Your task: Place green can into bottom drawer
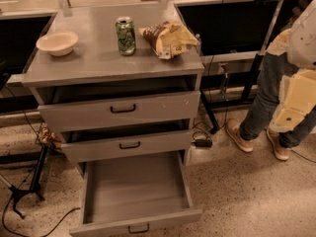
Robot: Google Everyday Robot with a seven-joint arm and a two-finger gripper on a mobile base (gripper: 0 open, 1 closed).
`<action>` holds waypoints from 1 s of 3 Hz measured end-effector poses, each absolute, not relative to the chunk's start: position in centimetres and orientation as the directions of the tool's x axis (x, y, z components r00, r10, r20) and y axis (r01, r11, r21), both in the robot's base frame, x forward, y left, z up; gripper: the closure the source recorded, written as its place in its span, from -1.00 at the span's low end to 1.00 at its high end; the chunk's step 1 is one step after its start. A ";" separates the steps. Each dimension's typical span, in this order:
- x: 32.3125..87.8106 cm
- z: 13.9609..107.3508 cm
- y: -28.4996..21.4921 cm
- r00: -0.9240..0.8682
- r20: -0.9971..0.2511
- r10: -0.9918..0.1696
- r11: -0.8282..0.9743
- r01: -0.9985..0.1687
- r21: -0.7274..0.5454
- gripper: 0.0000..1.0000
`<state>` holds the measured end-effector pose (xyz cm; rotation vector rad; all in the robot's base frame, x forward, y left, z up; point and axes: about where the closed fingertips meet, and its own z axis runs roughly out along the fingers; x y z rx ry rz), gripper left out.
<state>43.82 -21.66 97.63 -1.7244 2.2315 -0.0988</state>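
The green can point(125, 35) stands upright on the grey cabinet top point(94, 58), near the middle, silver top with pull tab showing. The bottom drawer point(134, 220) is pulled far out, and its wide grey interior holds nothing. My arm and gripper point(292, 113) show as white and cream parts at the right edge of the camera view. They are well to the right of the cabinet, away from the can and above the floor.
A brown-and-yellow snack bag point(169, 37) lies just right of the can. A cream bowl point(57, 42) sits at the top's left. The two upper drawers point(122, 108) are slightly open. A person in jeans point(261, 102) stands at the right, behind my arm. Cables and a stand foot point(24, 194) lie on the left floor.
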 end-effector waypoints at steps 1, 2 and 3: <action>43.8 97.6 -21.7 -0.221 -0.207 -0.953 0.270 -0.931 -0.246 -1.00; 45.0 98.5 -21.0 -0.210 -0.253 -0.944 0.281 -0.915 -0.289 -1.00; 47.9 99.8 -19.2 -0.216 -0.363 -0.907 0.340 -0.882 -0.325 -1.00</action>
